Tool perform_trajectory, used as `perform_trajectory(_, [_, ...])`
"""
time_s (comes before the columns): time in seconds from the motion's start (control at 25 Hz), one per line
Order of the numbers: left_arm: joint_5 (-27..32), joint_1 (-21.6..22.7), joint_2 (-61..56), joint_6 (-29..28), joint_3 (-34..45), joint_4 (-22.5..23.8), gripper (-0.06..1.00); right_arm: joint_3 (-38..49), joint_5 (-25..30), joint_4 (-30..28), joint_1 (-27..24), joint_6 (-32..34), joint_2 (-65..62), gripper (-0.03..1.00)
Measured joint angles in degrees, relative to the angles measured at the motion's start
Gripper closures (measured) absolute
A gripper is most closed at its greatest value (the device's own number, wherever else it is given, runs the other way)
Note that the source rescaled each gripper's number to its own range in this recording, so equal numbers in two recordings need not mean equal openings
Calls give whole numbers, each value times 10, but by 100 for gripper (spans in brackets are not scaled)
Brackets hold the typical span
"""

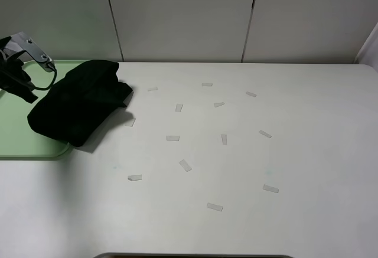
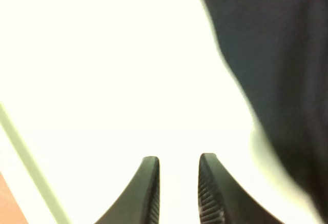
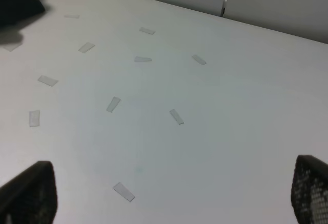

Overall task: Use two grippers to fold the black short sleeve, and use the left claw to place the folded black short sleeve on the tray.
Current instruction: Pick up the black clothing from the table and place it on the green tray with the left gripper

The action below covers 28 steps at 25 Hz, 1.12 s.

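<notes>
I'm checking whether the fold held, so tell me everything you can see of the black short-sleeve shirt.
The plain matte black soft fabric shirt lies bunched into a thick, uneven folded bundle, with no print visible. It rests partly on the pale mint-green plastic tray and partly over its right rim onto the white table. Nothing grips it.

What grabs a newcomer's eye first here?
The black short sleeve, bunched in a dark heap half on the green tray at the table's left edge. Next, the left claw over the tray beside it, holding nothing, and whitish tape strips scattered across the white table.
</notes>
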Motion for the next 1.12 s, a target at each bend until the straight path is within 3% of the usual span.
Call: perform_trajectory(1.12, [-8, 13, 0, -24, 0, -7, 78, 0, 0, 0, 0, 0, 0, -3])
